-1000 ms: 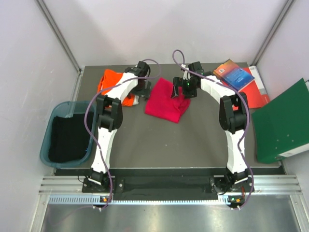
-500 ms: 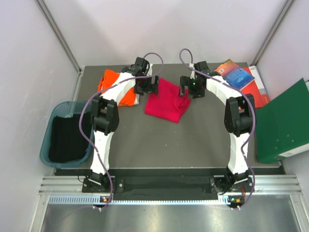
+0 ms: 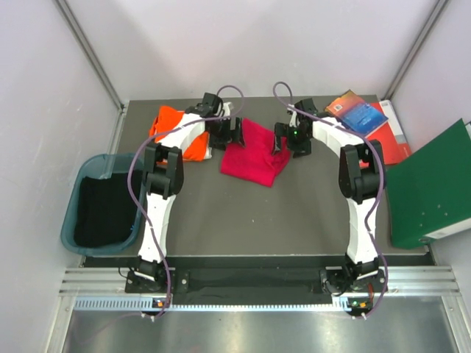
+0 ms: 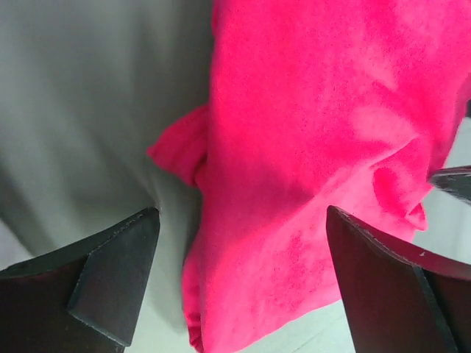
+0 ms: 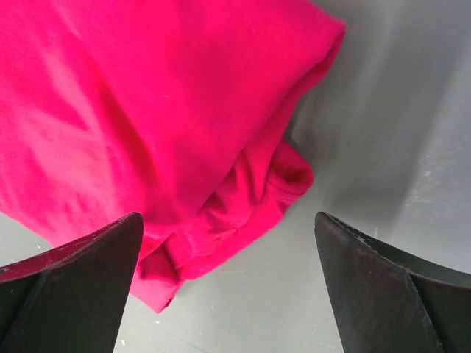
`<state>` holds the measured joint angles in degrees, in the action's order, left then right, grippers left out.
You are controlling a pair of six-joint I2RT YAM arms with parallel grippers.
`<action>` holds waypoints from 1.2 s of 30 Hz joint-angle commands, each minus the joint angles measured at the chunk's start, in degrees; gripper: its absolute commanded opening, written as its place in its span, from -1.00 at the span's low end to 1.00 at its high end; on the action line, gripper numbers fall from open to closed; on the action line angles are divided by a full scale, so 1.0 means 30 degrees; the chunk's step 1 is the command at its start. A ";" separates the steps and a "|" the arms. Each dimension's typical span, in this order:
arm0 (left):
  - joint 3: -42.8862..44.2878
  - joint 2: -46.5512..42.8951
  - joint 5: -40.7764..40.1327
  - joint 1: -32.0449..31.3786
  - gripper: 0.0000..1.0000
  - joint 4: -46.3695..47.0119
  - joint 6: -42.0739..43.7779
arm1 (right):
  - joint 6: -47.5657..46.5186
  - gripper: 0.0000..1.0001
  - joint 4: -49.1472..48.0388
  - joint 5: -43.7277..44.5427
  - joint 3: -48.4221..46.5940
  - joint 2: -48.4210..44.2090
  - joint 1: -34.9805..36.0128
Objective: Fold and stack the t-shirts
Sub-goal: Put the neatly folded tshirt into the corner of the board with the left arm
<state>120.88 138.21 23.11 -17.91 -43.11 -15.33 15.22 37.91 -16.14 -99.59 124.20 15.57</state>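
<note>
The crimson t-shirt (image 3: 254, 156) lies loosely folded on the desk (image 3: 250, 213), with the orange t-shirt (image 3: 175, 132) near on its left. The left end effector (image 3: 229, 133) and the right end effector (image 3: 284, 139) hover open at its two sides. It seems a fold is being prepared; next, each must pinch an edge.

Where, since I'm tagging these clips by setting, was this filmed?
Likely a robotics lab cell: a grey table walled by white panels, with props like the red t-shirt and green binder.
</note>
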 commanded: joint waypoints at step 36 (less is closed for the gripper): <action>0.4851 -0.0425 0.0145 0.0843 -1.00 -0.2592 0.0307 | 0.0522 0.99 -0.2031 -0.2588 -0.0026 -0.0532 0.0083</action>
<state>129.93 143.13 28.23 -17.17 -50.04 -14.35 16.14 35.27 -25.82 -100.75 127.04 15.94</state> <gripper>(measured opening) 0.073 0.993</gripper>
